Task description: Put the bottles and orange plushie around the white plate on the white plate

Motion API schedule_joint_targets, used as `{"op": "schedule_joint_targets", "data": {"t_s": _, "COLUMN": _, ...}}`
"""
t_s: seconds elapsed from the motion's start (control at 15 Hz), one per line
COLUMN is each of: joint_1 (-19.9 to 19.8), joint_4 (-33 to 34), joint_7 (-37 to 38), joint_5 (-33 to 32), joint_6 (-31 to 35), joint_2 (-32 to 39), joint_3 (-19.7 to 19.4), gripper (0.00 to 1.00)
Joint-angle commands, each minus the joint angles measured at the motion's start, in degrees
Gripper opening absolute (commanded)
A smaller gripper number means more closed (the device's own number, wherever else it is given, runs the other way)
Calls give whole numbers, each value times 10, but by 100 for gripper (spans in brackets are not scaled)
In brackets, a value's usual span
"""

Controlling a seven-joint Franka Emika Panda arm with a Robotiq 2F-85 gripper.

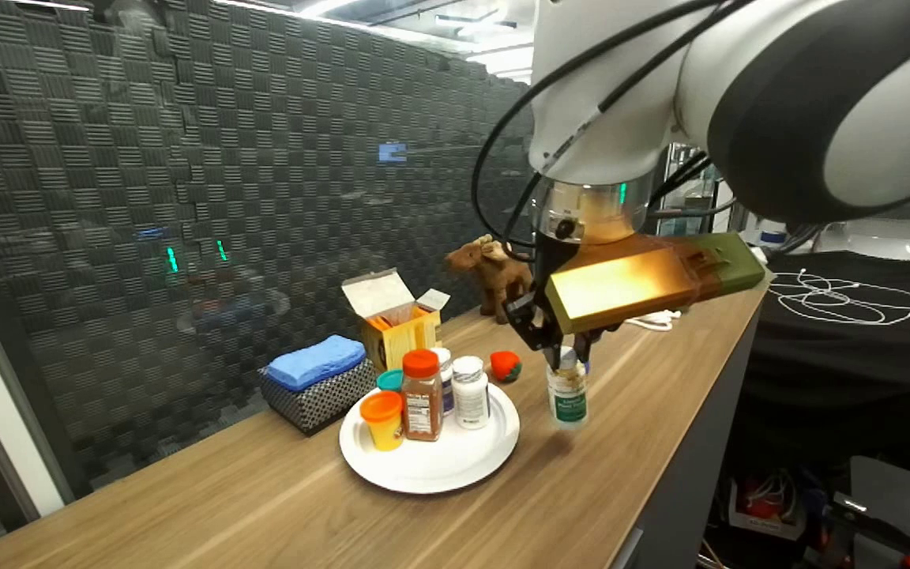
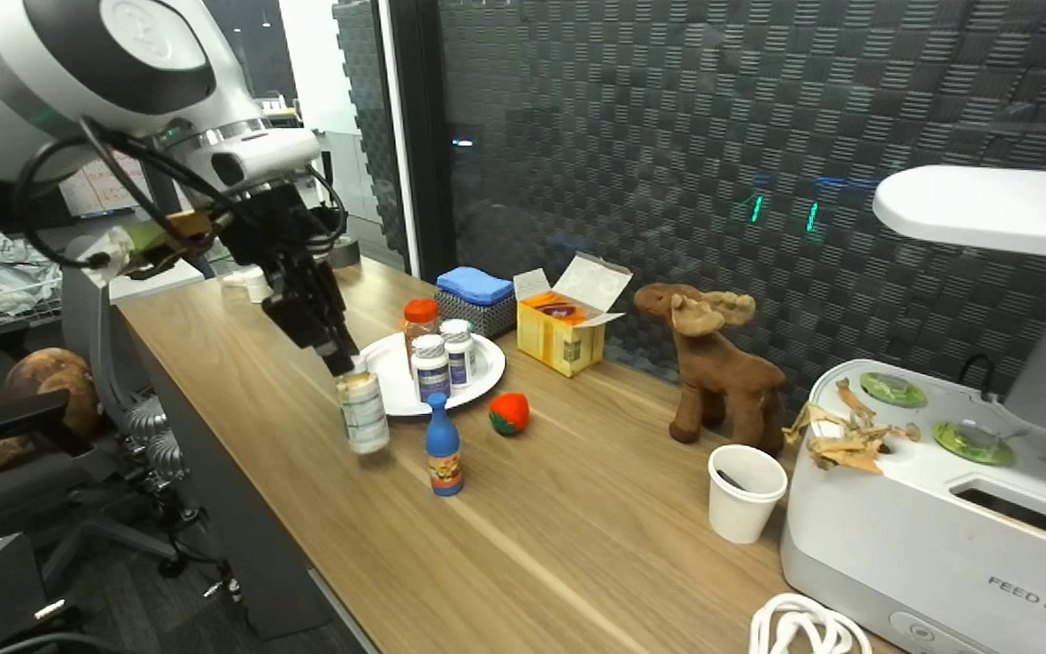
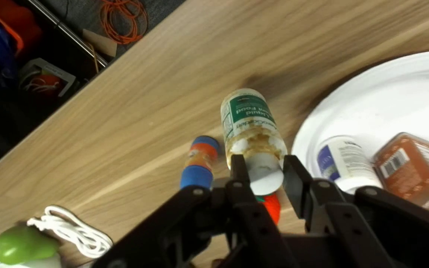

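Note:
The green-labelled bottle (image 3: 250, 115) hangs slightly tilted just above the table, with a shadow beneath it. My gripper (image 3: 263, 167) is shut on its white cap. In an exterior view this bottle (image 1: 568, 399) is beside the white plate (image 1: 455, 468). On the plate stand two white bottles (image 1: 471, 395) (image 2: 458, 350) and a brownish-orange bottle (image 1: 422, 407) with an orange lid. Off the plate, the orange plushie (image 2: 509, 413) with its green bit lies on the table; in the wrist view the cap and fingers partly cover the plushie (image 3: 273, 208).
A small blue bottle (image 2: 443, 450) stands upright close to the held one. Also on the plate is a yellow tub (image 1: 384, 427). Behind are a yellow box (image 1: 404, 336), a blue cloth (image 1: 317, 362) on a patterned box and a brown plush toy (image 2: 718, 372). A white cup (image 2: 744, 495) stands farther off.

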Motion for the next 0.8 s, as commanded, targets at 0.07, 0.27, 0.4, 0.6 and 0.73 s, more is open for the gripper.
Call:
{"op": "schedule_joint_targets", "data": {"t_s": 0.07, "joint_1": 35, "joint_4": 100, "joint_7": -32, "joint_5": 2, "joint_6": -65, "joint_2": 21, "joint_3": 40, "gripper": 7}}
{"op": "schedule_joint_targets", "data": {"t_s": 0.27, "joint_1": 40, "joint_4": 160, "joint_7": -76, "joint_5": 3, "joint_6": -51, "joint_2": 63, "joint_3": 38, "gripper": 7}}
{"op": "schedule_joint_targets", "data": {"t_s": 0.4, "joint_1": 38, "joint_4": 189, "joint_7": -102, "joint_5": 10, "joint_6": -35, "joint_2": 92, "joint_3": 27, "gripper": 7}}
{"op": "schedule_joint_targets", "data": {"t_s": 0.6, "joint_1": 39, "joint_4": 223, "joint_7": -143, "joint_5": 46, "joint_6": -25, "joint_2": 139, "joint_3": 9, "gripper": 7}}
{"op": "schedule_joint_targets", "data": {"t_s": 0.73, "joint_1": 41, "joint_4": 240, "joint_7": -183, "joint_5": 89, "joint_6": -12, "joint_2": 166, "joint_3": 1, "gripper": 7}}
